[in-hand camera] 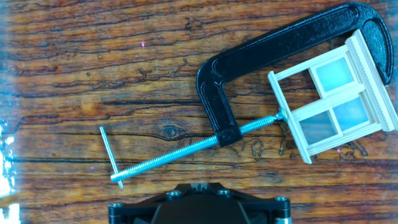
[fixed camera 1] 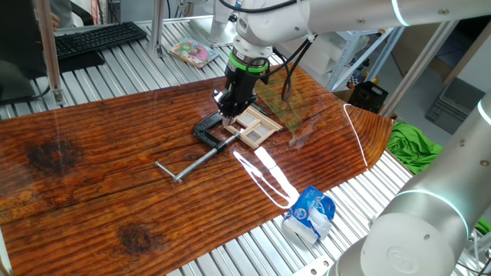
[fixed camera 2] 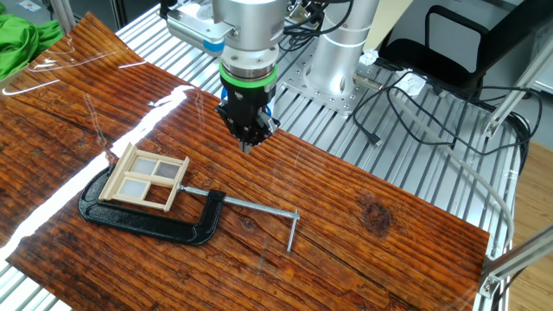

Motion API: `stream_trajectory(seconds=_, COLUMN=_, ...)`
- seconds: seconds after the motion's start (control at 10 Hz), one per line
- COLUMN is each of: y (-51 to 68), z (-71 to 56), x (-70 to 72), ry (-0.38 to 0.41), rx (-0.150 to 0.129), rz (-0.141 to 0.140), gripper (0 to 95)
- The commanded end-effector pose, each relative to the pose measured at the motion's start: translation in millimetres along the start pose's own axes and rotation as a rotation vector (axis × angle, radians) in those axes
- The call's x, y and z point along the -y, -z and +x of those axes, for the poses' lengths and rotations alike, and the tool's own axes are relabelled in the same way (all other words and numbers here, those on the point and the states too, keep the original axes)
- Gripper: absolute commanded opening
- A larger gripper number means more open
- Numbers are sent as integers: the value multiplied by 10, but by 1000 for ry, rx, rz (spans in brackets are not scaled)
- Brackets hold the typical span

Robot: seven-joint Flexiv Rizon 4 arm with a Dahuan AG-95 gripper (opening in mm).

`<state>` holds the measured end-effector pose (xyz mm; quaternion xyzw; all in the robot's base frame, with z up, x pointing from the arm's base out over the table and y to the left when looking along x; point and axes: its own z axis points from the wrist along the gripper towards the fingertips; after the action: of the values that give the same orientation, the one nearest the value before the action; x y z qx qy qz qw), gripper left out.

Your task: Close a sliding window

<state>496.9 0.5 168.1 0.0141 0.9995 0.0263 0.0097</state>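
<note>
**Window clamped, gripper above and clear**

Sits near the middle of the wooden table [fixed camera 2: 363, 207]: the sliding window [fixed camera 2: 145, 178], small, pale tan wood, panes split by thin bars, pinned inside the black C-clamp [fixed camera 2: 151, 221]. Lies flat on the boards, with the clamp's screw rod [in-hand camera: 186, 152] pressing on one edge of the frame and the curved jaw wrapping the far side. In the hand view, one sash stands offset from the outer frame, so likely part open.

Hangs above the table, just beside the window and not touching it: the gripper [fixed camera 2: 249, 138]. Fingers look drawn close together in both fixed views, holding nothing; exact gap hard to judge, and the fingertips show at the bottom edge of the hand view.

Handling, as a judgement: very light and thin, stiff but fragile, with slim bars that could snap under a hard pinch. Held firm by the clamp, so no sliding away under a push. Best contact probably the end edge of the offset sash, pushed gently along the frame's track with one fingertip. Worth avoiding: the panes, the thin bars.
</note>
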Motion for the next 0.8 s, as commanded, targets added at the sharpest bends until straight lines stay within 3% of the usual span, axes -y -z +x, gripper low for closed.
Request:
stream_trajectory(seconds=0.1, y=-6, z=-7, x=2, ry=7, rx=-2, rz=-1, gripper=0)
stream_trajectory(seconds=0.3, y=-12, z=-10, x=16, ry=16, rx=-2, rz=-1, gripper=0)
stream_trajectory(seconds=0.8, y=-91, z=-46, x=201, ry=57, rx=-2, rz=-8, gripper=0)
